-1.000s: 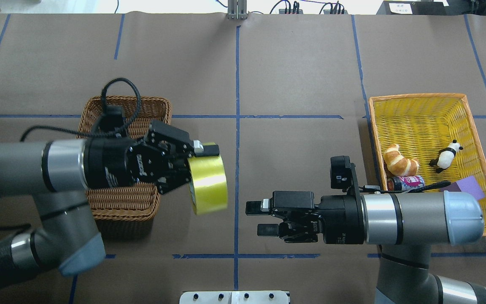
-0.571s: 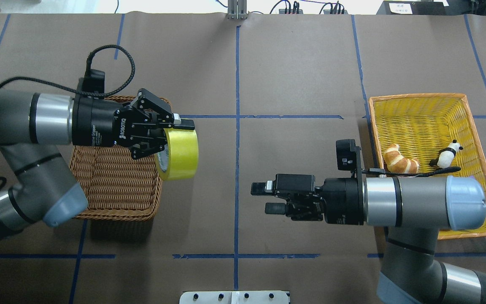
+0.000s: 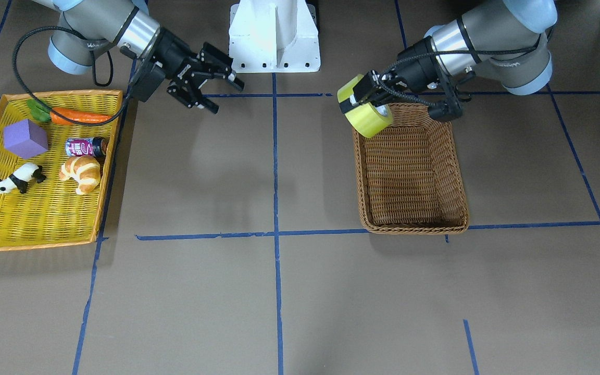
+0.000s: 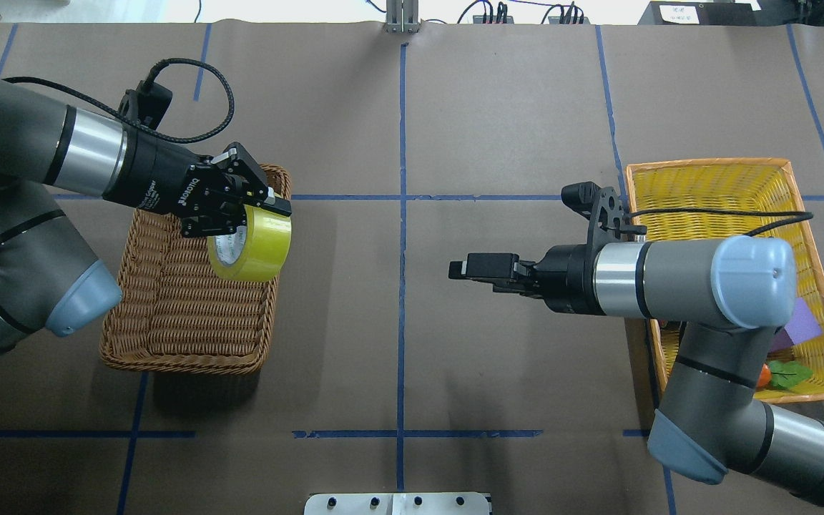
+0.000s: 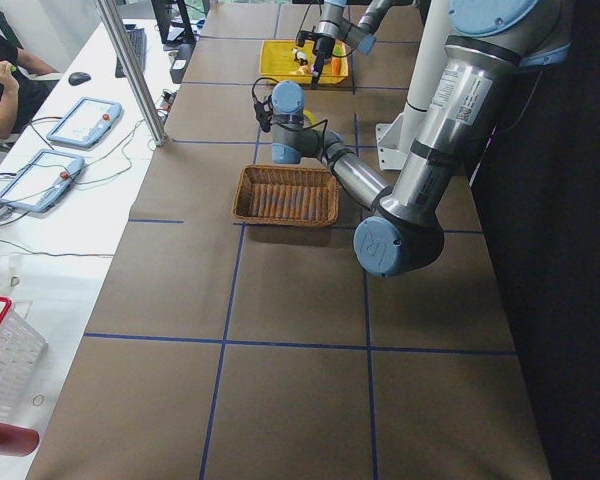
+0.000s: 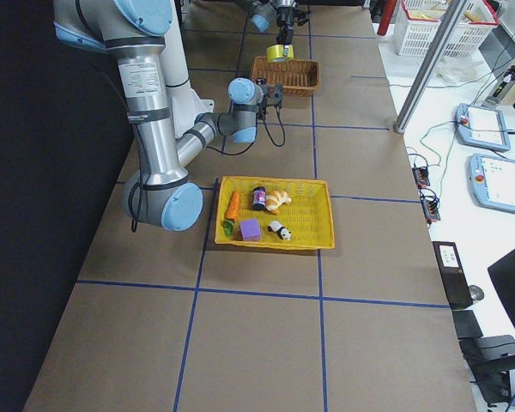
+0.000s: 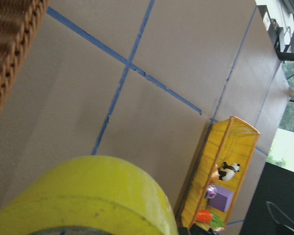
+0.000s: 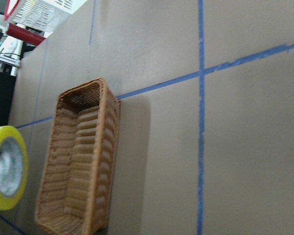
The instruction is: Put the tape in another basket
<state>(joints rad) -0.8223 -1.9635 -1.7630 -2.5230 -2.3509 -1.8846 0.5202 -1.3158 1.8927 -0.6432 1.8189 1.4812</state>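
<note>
The yellow tape roll (image 4: 249, 244) with its grey-white core hangs on edge in my left gripper (image 4: 254, 218), which is shut on its rim. It hovers over the right side of the brown wicker basket (image 4: 169, 329). In the front-facing view the tape (image 3: 365, 107) sits above the basket's (image 3: 412, 172) near-robot corner, with my left gripper (image 3: 370, 94) on it. The left wrist view shows the tape (image 7: 88, 196) close below. My right gripper (image 3: 224, 95) is open and empty, held above the table's middle (image 4: 458, 270). The right wrist view shows the tape (image 8: 7, 169) and basket (image 8: 81, 166).
The shallow yellow tray (image 3: 60, 94) stands at the robot's right with a croissant (image 3: 81, 173), a panda (image 3: 19, 178), a purple cube (image 3: 25, 138), a can (image 3: 85, 147) and a carrot (image 3: 71, 115). The robot's white base (image 3: 274, 36) is at the near edge.
My left gripper has carried the tape left and away from the robot, from beside the basket to over its right side. My right gripper has reached forward, turned its wrist, and stays open.
</note>
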